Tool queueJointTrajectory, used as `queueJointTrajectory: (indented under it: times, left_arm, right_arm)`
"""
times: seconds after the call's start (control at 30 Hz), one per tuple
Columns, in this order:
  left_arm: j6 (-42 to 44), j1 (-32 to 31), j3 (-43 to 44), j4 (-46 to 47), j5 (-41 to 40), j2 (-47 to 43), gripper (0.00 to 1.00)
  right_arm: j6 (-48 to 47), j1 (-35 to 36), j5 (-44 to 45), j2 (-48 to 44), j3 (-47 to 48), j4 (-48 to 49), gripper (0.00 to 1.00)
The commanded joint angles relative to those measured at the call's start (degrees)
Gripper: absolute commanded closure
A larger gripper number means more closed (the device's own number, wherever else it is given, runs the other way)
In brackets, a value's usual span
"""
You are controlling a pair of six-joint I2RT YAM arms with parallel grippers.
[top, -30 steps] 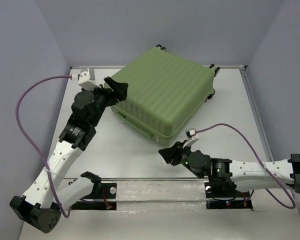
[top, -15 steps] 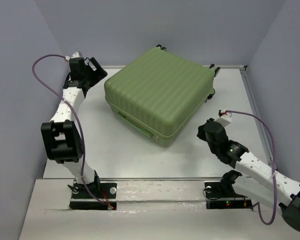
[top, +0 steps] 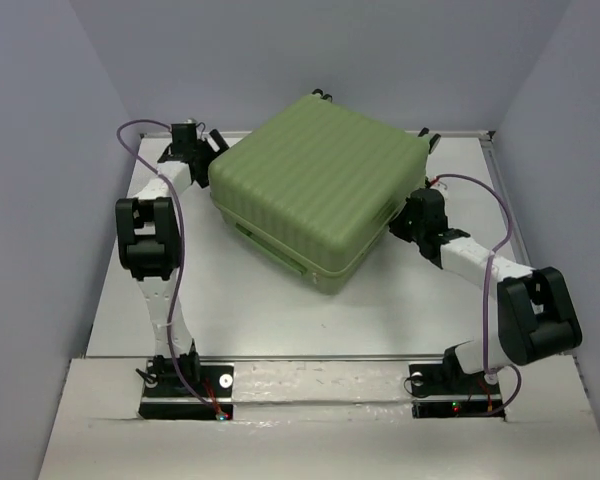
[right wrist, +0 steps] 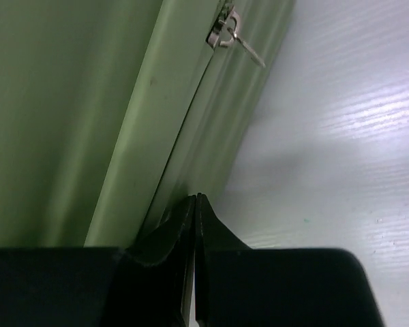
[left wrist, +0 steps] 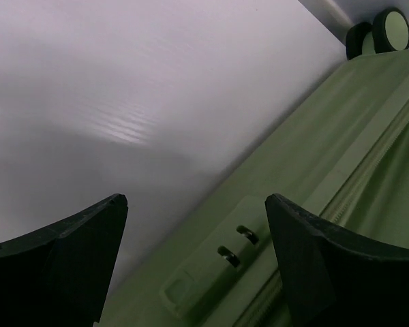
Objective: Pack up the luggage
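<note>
The luggage (top: 320,180), a light olive-green ribbed hard-shell suitcase, lies flat and closed in the back middle of the table. My left gripper (top: 206,146) is open at its back left side. In the left wrist view the open gripper (left wrist: 195,199) frames the lock panel (left wrist: 218,262), which holds two dark zipper pulls. My right gripper (top: 400,222) is against the suitcase's right side. In the right wrist view it (right wrist: 195,197) is shut with nothing between the fingers, its tips at the shell just below the zipper seam. A metal zipper pull (right wrist: 230,34) hangs further along the seam.
Black-and-green wheels show at the suitcase's back corners (top: 322,95) (top: 430,138) and in the left wrist view (left wrist: 385,28). Grey walls enclose the white table (top: 250,300), with a raised rim along the right edge (top: 510,220). Purple cables loop from both wrists.
Both arms have swung out to the suitcase: the left moved to its back left side, and the right moved from the table's front to its right side. The suitcase has not moved.
</note>
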Motion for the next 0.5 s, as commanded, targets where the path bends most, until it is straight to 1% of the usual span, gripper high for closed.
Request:
queueJointTrajectory:
  times: [0.0, 0.03, 0.07, 0.1, 0.17, 0.2, 0.27, 0.3, 0.33, 0.37, 0.4, 0.47]
  left_arm:
    - [-4.4, -3.6, -6.6, 8.7, 5.4, -4.0, 0.06]
    - [-6.7, -4.2, -11.8, 11.7, 5.7, -5.4, 0.06]
    - [-8.1, -4.4, -14.9, 16.9, 6.2, -8.7, 0.06]
    - [-9.3, -4.5, -21.1, 19.2, 6.3, -10.5, 0.06]
    - [-12.7, -5.6, -27.5, 24.1, 4.0, -14.5, 0.05]
    - [-13.3, -6.2, -32.4, 27.1, 2.9, -18.1, 0.05]
    - [-13.7, -7.5, -37.0, 28.6, -0.9, -21.6, 0.05]
    - [-13.8, -8.8, -41.6, 30.2, -1.9, -25.0, 0.05]
    - [-14.0, -9.4, -43.8, 31.0, -3.5, -26.7, 0.05]
    - [-14.2, -10.7, -46.1, 32.5, -4.3, -30.2, 0.05]
    - [-14.3, -11.2, -50.0, 32.8, -5.1, -32.1, 0.05]
    - [-14.6, -12.4, -54.2, 33.6, -7.1, -35.7, 0.05]
  right_arm:
    - [-2.0, -0.3, -8.4, 3.3, 5.5, 8.2, 0.93]
    - [-2.8, -0.3, -9.3, 4.8, 6.2, 8.5, 0.93]
    - [-3.2, -0.3, -11.8, 5.4, 6.9, 9.4, 0.92]
    - [-3.7, -0.3, -13.0, 6.1, 8.5, 9.8, 0.91]
    - [-4.7, -0.3, -17.5, 8.6, 10.9, 9.8, 0.9]
    - [-5.3, -0.3, -19.2, 9.7, 13.7, 9.7, 0.89]
    - [-6.4, 0.4, -24.4, 12.1, 17.1, 9.4, 0.86]
    - [-6.9, 1.2, -25.6, 14.6, 18.9, 8.1, 0.84]
    - [-7.8, 2.1, -27.2, 15.8, 22.8, 7.1, 0.83]
    - [-8.3, 2.1, -28.5, 18.2, 24.7, 5.4, 0.81]
    - [-8.7, 2.8, -29.9, 19.4, 26.3, 4.9, 0.8]
    - [-8.6, 2.8, -33.1, 21.1, 30.2, 4.3, 0.77]
